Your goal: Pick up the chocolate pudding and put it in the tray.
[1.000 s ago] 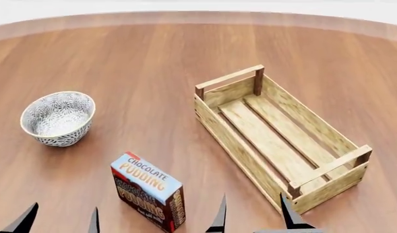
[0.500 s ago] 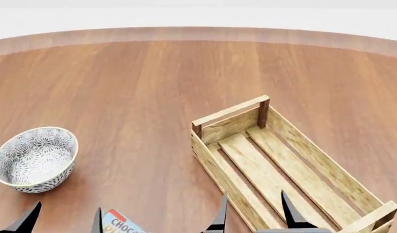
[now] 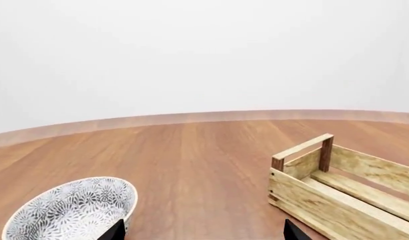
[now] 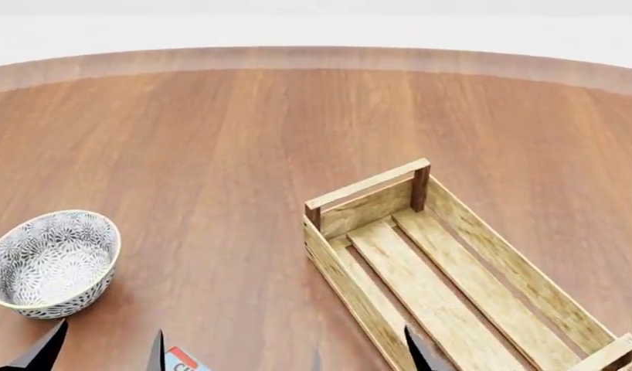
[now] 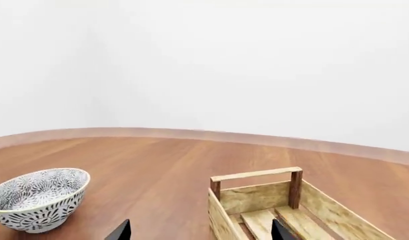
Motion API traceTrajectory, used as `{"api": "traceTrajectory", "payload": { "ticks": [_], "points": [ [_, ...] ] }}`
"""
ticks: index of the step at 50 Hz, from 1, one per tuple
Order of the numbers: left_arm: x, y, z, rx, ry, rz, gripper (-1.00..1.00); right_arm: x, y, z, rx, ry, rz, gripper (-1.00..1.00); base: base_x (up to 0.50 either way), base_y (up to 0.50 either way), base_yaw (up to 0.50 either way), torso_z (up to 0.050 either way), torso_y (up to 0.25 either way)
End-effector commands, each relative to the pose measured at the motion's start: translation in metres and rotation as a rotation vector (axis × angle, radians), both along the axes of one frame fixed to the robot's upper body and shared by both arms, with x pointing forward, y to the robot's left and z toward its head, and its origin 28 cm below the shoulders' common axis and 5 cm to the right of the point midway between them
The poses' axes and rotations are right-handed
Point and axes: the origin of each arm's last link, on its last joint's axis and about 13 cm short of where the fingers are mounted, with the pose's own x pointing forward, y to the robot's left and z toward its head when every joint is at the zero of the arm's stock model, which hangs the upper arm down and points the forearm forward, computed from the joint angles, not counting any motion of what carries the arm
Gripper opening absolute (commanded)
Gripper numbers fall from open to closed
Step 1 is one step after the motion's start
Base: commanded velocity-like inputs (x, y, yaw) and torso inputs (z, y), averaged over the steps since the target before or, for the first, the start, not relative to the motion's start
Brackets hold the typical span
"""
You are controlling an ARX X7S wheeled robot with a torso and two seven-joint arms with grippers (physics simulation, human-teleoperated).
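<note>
The chocolate pudding (image 4: 182, 362) is almost wholly cut off by the bottom edge of the head view; only a light-blue corner with red trim and part of a letter shows. Neither wrist view shows it. The wooden crate (image 4: 342, 267) runs out of the head view at the lower right, its near end partly lost. In both wrist views its near part is cut off too. Of each gripper, only dark fingertips (image 4: 46, 352) poke in from the bottom edges. The patterned bowl (image 3: 71, 210) is clipped in the left wrist view.
</note>
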Motion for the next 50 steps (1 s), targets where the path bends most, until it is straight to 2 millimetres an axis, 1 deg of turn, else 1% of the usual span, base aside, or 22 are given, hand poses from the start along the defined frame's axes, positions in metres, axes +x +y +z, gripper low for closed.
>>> {"api": "traceTrajectory", "payload": {
  "ticks": [1,9,25,31,34,42,50],
  "points": [
    [-0.001,0.000,0.000,-0.004,-0.002,0.000,1.00,-0.019,-0.005,-0.005,0.007,0.017,0.113,1.00,0.00,0.00,0.00,0.000,0.000],
    [-0.002,0.001,-0.001,-0.008,0.000,0.003,1.00,-0.032,-0.008,-0.007,-0.013,0.014,0.163,1.00,0.00,0.00,0.00,0.000,0.000],
    [-0.001,0.003,0.000,-0.011,-0.002,0.010,1.00,-0.052,-0.011,-0.013,-0.037,0.035,0.228,1.00,0.00,0.00,0.00,0.000,0.000],
    [0.000,0.005,0.002,-0.013,-0.003,0.017,1.00,-0.062,-0.008,-0.019,-0.046,0.062,0.276,1.00,0.00,0.00,0.00,0.000,0.000],
    [-0.001,0.005,0.002,-0.013,-0.005,0.019,1.00,-0.067,-0.006,-0.025,-0.073,0.055,0.308,1.00,0.00,0.00,0.00,0.000,0.000],
    [-0.001,0.005,0.002,-0.008,-0.004,0.019,1.00,-0.072,-0.001,-0.037,-0.049,0.099,0.334,1.00,0.00,0.00,0.00,0.000,0.000],
    [0.001,0.007,0.005,-0.010,-0.003,0.022,1.00,-0.073,0.002,-0.048,-0.047,0.129,0.345,1.00,0.00,0.00,0.00,0.000,0.000]
  ]
}}
